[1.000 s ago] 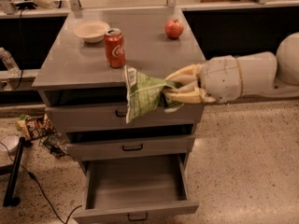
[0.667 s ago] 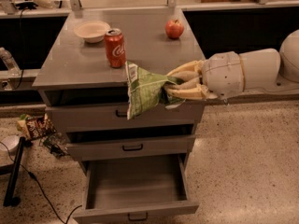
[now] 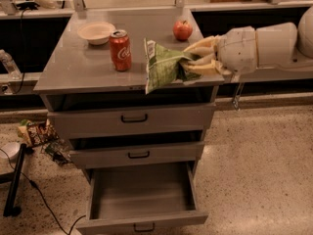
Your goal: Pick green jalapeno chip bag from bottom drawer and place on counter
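The green jalapeno chip bag (image 3: 162, 65) hangs crinkled in my gripper (image 3: 190, 62), which is shut on the bag's right edge. The bag is held over the front right part of the counter (image 3: 78, 67), its lower corner near the counter's front edge. My arm comes in from the right. The bottom drawer (image 3: 142, 195) is pulled open below and shows a bare grey inside.
On the counter stand a red soda can (image 3: 120, 50), a pale bowl (image 3: 96, 32) and a red apple (image 3: 182, 30). The two upper drawers (image 3: 134, 117) are nearly shut. Snack packets (image 3: 36, 132) and cables lie on the floor at left.
My gripper has lifted the bag higher and carried it inward, from in front of the top drawer to over the counter's front edge.
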`<state>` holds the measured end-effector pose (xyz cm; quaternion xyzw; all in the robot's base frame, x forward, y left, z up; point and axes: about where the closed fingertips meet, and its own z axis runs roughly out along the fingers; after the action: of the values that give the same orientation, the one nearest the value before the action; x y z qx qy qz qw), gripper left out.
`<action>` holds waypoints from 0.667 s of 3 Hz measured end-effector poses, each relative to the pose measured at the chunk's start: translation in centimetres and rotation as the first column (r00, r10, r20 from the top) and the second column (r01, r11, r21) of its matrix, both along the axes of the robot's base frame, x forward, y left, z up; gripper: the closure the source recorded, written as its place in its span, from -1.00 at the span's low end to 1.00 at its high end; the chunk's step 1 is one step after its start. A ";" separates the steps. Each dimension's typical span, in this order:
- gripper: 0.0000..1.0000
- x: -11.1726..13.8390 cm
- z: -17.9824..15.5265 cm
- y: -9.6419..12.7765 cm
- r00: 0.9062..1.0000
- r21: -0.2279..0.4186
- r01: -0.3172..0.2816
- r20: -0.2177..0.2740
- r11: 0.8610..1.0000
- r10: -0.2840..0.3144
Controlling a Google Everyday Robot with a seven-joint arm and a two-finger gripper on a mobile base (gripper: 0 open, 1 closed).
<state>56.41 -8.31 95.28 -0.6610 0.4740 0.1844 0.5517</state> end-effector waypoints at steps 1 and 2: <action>1.00 4.1 0.1 -0.6 1.000 0.007 0.014 0.027 1.000 -0.015; 0.68 8.5 -1.6 -0.9 0.999 -0.013 0.034 0.039 0.999 -0.034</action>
<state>64.93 -9.19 93.66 -0.6602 0.4756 0.1588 0.5592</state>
